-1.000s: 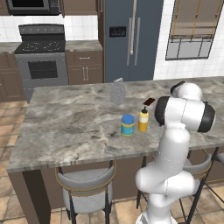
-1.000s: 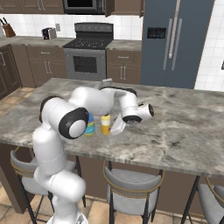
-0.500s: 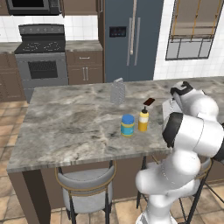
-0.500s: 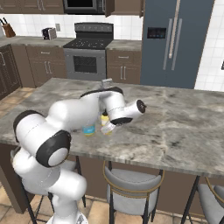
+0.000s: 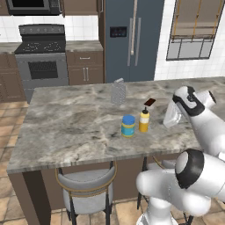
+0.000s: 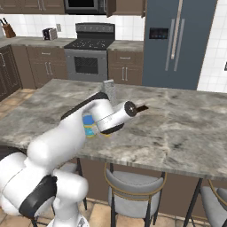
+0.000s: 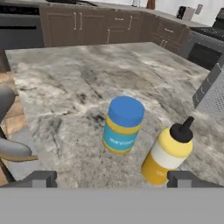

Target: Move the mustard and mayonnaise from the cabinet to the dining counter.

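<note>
The mustard (image 5: 143,121) and the blue-lidded mayonnaise (image 5: 128,126) stand upright side by side on the dining counter (image 5: 66,132), near its front edge. My gripper (image 5: 168,119) hovers just right of the mustard, apart from it. In the hand view the mayonnaise (image 7: 123,124) and mustard (image 7: 169,152) stand close ahead of my gripper (image 7: 113,178), which is open with nothing between its fingers. In the right base view my arm hides most of the mustard. Only the lower edge of the cabinet (image 5: 81,5) shows, at the top.
A metal grater (image 5: 117,91) stands behind the two containers, with a small dark flat object (image 5: 150,102) to its right. Grey stools (image 5: 88,189) are tucked under the counter's front edge. The stove (image 5: 41,61) and fridge (image 5: 129,39) line the far wall.
My arm has folded and swung, bringing the hand down to the right of the mustard. The mustard and mayonnaise have not moved. The gripper has stayed open.
</note>
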{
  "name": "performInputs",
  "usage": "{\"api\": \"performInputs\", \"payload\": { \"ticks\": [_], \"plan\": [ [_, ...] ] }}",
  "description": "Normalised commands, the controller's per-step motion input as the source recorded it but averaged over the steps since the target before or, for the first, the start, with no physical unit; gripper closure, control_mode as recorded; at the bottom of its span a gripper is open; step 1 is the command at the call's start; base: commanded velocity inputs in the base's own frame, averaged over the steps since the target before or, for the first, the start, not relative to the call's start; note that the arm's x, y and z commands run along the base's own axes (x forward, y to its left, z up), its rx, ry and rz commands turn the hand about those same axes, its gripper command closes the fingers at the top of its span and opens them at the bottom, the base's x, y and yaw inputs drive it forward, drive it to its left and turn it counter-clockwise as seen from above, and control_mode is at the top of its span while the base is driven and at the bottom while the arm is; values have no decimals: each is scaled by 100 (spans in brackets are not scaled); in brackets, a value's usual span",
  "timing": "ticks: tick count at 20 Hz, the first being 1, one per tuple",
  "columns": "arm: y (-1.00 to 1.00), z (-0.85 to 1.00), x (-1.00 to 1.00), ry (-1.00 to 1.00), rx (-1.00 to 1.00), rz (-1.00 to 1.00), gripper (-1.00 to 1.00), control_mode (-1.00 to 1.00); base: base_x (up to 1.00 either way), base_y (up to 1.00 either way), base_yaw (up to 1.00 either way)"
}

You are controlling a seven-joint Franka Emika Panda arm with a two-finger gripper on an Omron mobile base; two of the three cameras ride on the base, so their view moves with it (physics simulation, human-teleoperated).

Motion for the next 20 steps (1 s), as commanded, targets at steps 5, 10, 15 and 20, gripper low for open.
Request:
{"api": "performInputs", "payload": {
  "ticks": [5,10,15,20],
  "plan": [
    [18,38,-34,6,0,-24,-100,-100,0,0,0],
    [21,32,-40,1,0,-22,-100,-100,0,0,0],
    [26,26,-45,0,0,-32,-100,-100,0,0,0],
    [20,25,-47,0,0,-36,-100,-100,0,0,0]
  ]
}}
